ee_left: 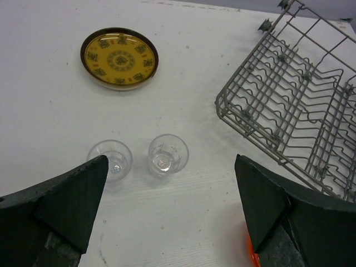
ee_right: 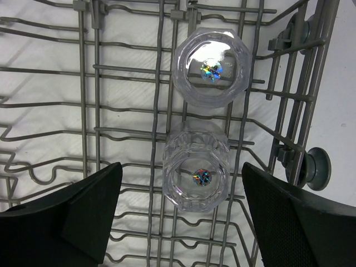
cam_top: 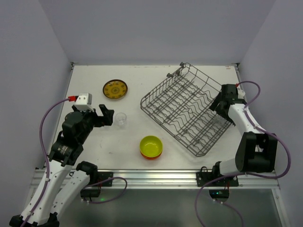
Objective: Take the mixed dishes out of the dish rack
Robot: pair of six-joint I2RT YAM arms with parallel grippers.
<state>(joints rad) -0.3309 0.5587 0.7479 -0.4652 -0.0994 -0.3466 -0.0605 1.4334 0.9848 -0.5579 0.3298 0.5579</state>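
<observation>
The right gripper (ee_right: pixel 181 167) gapes wide (touching nothing), the nearer glass (ee_right: pixel 196 177) of the dish rack (ee_right: pixel 89 100) between its fingers.

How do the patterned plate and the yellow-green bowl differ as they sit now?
The patterned plate is flat, brown-rimmed with a yellow patterned face; the yellow-green bowl is deep and plain. The plate lies alone on the table; the bowl sits nested on an orange bowl. Both are out of the dish rack.

Lab test cell, white table (cam_top: pixel 132 78), plain lilac enclosing walls (cam_top: pixel 156 28), aluminium mounting rail (cam_top: pixel 156 178)
</observation>
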